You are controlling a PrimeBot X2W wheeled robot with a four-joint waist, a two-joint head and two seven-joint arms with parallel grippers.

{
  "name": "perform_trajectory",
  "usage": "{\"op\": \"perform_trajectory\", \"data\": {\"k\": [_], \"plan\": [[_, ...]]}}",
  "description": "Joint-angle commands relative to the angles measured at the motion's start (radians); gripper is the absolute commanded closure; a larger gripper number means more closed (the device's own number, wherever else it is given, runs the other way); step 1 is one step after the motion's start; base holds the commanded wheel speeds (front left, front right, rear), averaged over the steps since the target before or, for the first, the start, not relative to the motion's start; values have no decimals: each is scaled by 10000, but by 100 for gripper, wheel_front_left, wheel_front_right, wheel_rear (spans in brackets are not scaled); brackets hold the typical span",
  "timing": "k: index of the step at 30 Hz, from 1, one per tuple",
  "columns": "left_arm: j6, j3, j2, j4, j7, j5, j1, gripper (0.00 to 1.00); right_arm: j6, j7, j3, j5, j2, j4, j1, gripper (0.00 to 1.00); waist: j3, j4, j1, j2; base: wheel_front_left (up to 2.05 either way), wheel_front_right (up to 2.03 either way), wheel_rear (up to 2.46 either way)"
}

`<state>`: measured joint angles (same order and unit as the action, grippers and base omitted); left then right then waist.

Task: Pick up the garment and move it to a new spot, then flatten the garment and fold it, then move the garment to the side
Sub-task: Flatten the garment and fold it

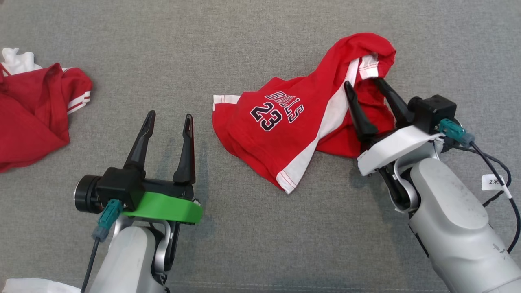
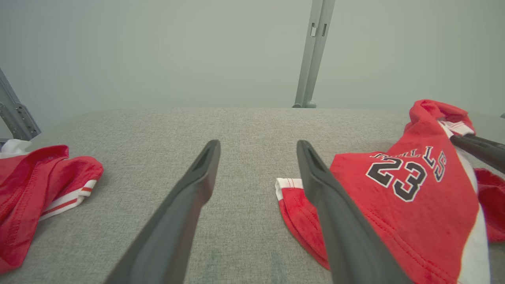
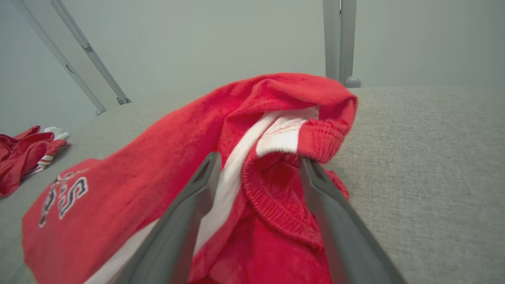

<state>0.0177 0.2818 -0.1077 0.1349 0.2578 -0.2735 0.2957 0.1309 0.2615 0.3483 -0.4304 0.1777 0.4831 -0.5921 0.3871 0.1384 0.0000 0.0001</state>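
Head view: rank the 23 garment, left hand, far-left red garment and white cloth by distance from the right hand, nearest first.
1. The 23 garment, right at the right hand, whose open fingers straddle its bunched end.
2. The left hand, lower left, open.
3. The red garment, far left edge.
4. The white cloth, top left corner, behind it.

Head view downward, 2 wrist views low, sharing garment (image 1: 244, 132)

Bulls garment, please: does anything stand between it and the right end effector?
Nothing visible does. The open right end effector has its fingers on either side of the bunched waistband of the Bulls garment; the other red garment lies well apart, toward the robot's left.
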Motion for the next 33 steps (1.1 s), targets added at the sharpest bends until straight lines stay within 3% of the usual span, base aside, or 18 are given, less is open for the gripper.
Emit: {"op": "perform_trajectory", "data": {"k": [1, 8, 10, 11, 12, 18, 23, 33], "plan": [[-22, -12, 22, 11, 59, -63, 106, 0, -3, 47, -35, -63, 57, 14, -91, 0, 15, 7, 0, -1, 0, 0, 0], [-72, 15, 76, 93, 83, 6, 217, 0, -3, 51, -526, -124, 78, -408, -191, 0, 61, -38, 0, -1, 0, 0, 0], [-72, 19, 87, 115, 68, 17, 231, 0, -3, 52, -666, -108, 70, -502, -181, 55, 68, -50, 0, -1, 0, 0, 0], [-72, 20, 91, 123, 68, 18, 237, 0, -3, 52, -694, -106, 61, -520, -164, 73, 73, -54, 0, -1, 0, 0, 0], [-71, 18, 94, 122, 70, 24, 250, 0, -3, 53, -728, -93, 69, -522, -146, 100, 82, -62, 0, -1, 0, 0, 0], [-61, -94, 113, 53, 75, 39, 197, 0, -3, 54, -446, -121, 443, -793, 174, 100, 90, -161, 0, -1, 0, 0, 0], [-22, -220, 79, 7, 75, 88, 61, 0, -3, -246, 33, -446, 1323, -1534, 627, 100, 57, -391, 0, -1, 0, 0, 0], [-18, -376, -10, -71, 76, 152, 31, 0, -3, -2935, 824, -2465, 3413, -4848, 2355, 100, 60, -920, 0, -1, 0, 0, 0]]}}
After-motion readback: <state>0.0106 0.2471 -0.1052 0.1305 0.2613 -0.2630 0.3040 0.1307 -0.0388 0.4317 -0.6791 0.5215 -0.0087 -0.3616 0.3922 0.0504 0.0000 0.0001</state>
